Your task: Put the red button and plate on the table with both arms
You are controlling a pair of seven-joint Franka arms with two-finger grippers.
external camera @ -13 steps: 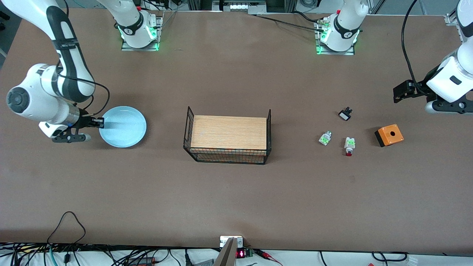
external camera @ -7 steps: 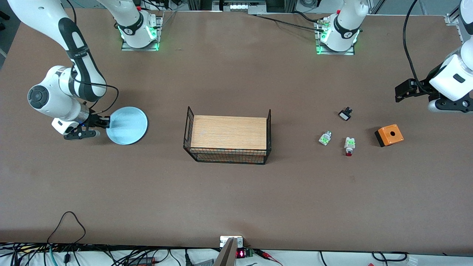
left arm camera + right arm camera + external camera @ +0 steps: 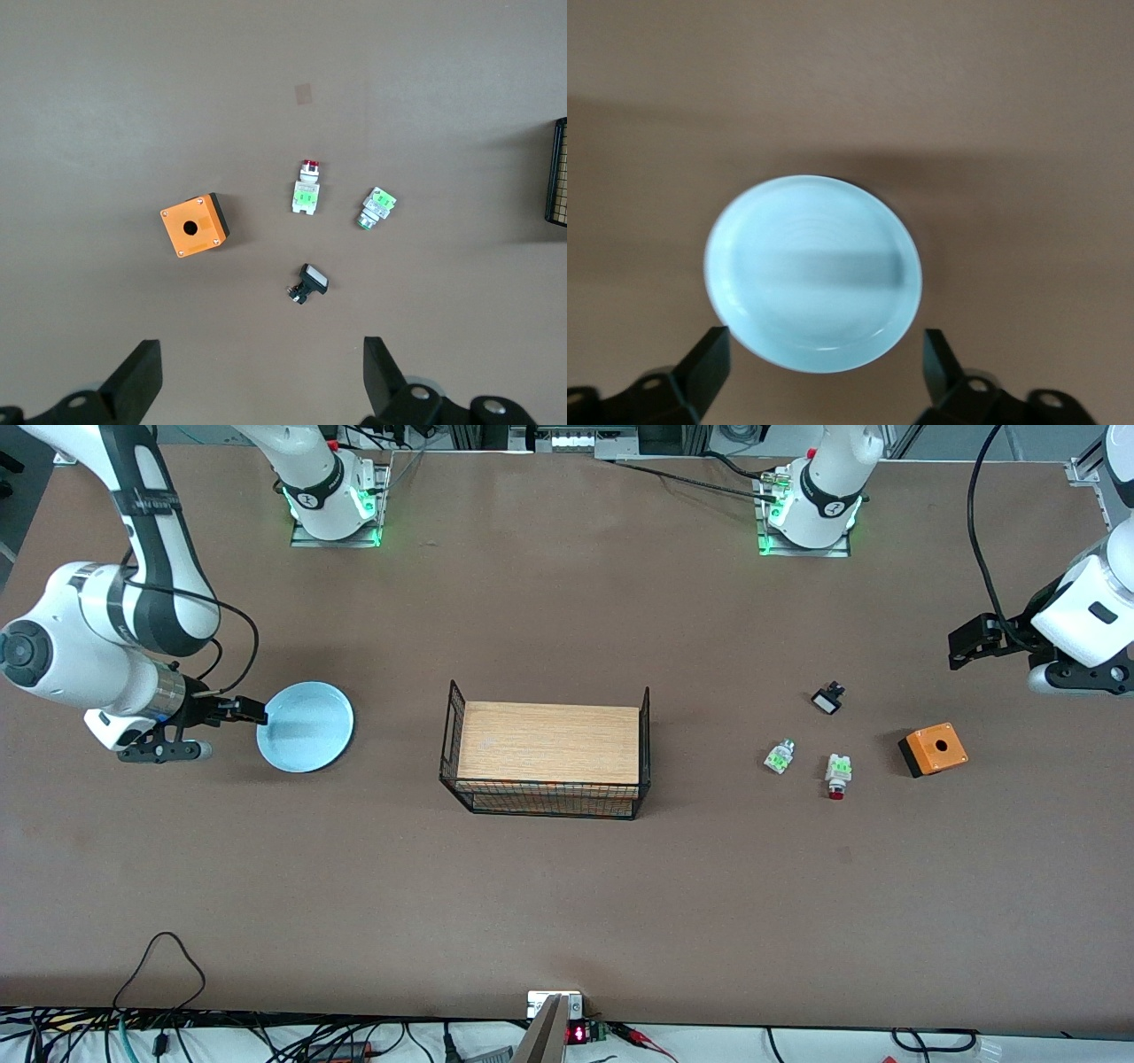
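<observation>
Plate (image 3: 306, 726) lies flat on the tabletop (image 3: 567, 895) toward the right arm's end, the right end effector (image 3: 250, 710) released just beside its rim, while the left end effector (image 3: 257, 381) hangs open above the red button (image 3: 837, 771).

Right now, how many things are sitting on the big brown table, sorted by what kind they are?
Plates: 1, the plate
Wire racks: 1, the wire rack
Orange boxes: 1, the orange box
Little button parts: 3, the red button, the white-green part, the black part
Total: 6
</observation>
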